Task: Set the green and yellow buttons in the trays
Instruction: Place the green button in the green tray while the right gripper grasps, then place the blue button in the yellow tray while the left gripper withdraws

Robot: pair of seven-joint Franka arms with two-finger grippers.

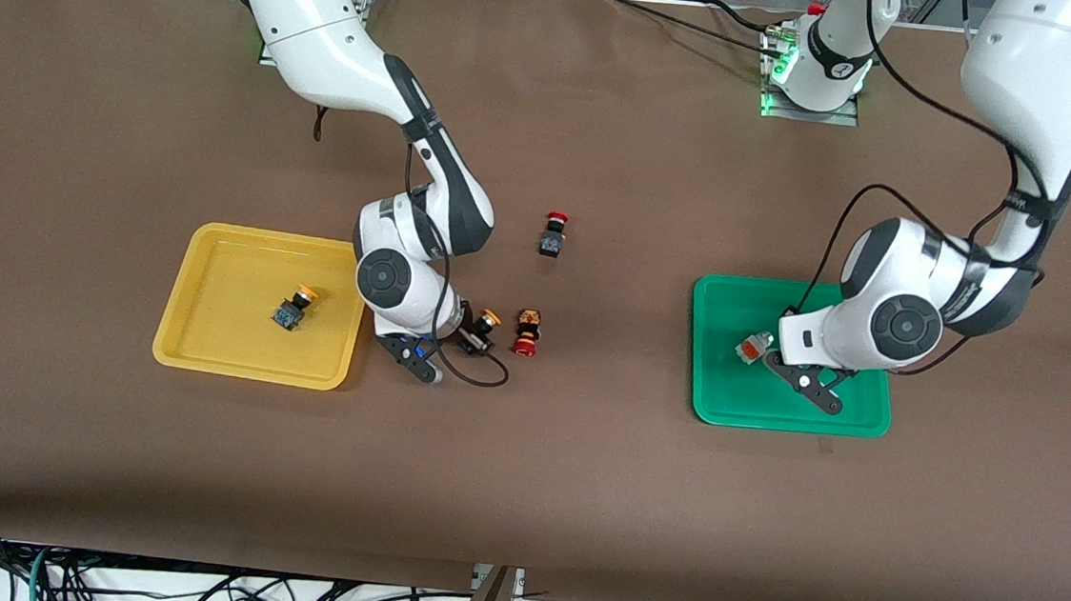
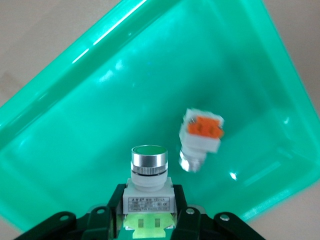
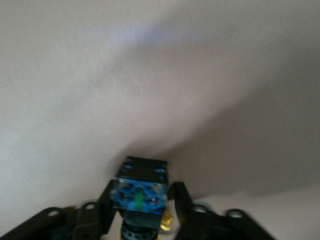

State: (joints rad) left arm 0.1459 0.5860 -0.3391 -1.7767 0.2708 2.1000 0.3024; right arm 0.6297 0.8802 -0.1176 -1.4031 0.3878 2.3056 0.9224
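The left gripper (image 2: 148,220) hangs over the green tray (image 1: 719,401), its jaws closed on a silver button with a green block (image 2: 148,187); a second silver button with an orange block (image 2: 201,137) lies in that tray. The right gripper (image 1: 471,334) sits beside the yellow tray (image 1: 206,356), jaws closing on a yellow-capped button (image 3: 141,192), while another yellow-capped button (image 1: 294,307) lies inside the yellow tray.

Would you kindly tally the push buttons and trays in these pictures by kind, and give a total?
Yellow-capped buttons: 2, one in the yellow tray, one at the right gripper
Silver-white buttons: 2, one lying in the green tray, one in the left gripper
Red-capped buttons: 2
Trays: 2, yellow tray, green tray
Total: 8
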